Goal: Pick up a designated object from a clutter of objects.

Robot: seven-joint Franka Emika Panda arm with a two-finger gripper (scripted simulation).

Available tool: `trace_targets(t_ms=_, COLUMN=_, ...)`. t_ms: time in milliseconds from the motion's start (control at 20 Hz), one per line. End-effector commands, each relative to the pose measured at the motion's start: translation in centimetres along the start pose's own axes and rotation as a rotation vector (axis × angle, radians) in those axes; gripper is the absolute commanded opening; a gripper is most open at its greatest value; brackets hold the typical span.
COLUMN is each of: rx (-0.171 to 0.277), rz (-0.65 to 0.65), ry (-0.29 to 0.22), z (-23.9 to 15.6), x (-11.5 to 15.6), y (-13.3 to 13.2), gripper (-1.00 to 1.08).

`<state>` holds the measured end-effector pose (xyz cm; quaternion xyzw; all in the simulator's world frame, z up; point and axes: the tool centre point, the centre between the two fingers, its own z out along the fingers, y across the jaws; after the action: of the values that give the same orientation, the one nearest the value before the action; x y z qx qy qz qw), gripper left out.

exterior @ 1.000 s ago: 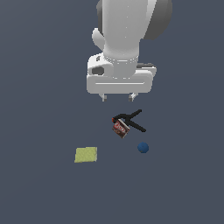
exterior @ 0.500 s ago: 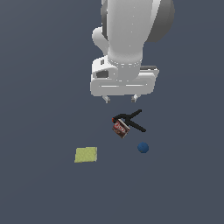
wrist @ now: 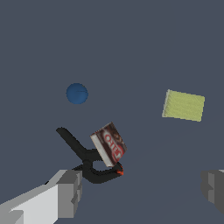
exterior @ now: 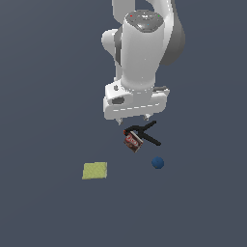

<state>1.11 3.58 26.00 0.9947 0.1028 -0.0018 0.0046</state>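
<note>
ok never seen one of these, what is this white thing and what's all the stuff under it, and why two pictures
The white thing is a simulated robot arm. Its hand hangs open above the floor, holding nothing. One picture is from a camera off to the side; the other looks down from the wrist, with the grey fingers at its edges. On the dark surface lie a small red-brown box leaning against a black clamp, a blue ball and a flat yellow-green pad. The box is what it should pick up.

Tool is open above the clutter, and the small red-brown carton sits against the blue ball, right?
Not quite. The open tool is above the clutter, but the small red-brown carton sits against the black spring clamp; the small blue ball lies apart, as the exterior view shows.
</note>
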Motion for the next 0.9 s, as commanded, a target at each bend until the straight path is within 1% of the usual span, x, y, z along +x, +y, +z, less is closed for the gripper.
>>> trace_targets(t_ms=0, rx=-0.001, rz=-0.058, ry=0.000, z=1.9, x=-0.1, y=-0.2, gripper=1.00)
trace_targets(t_ms=500, rx=0.000, rz=-0.336, ry=0.002, z=10.7, x=-1.5, y=-1.4, gripper=1.00)
trace_targets(t_ms=850, rx=0.005, rz=-0.469, ry=0.005, z=14.5, x=-2.8, y=-2.2, gripper=1.00)
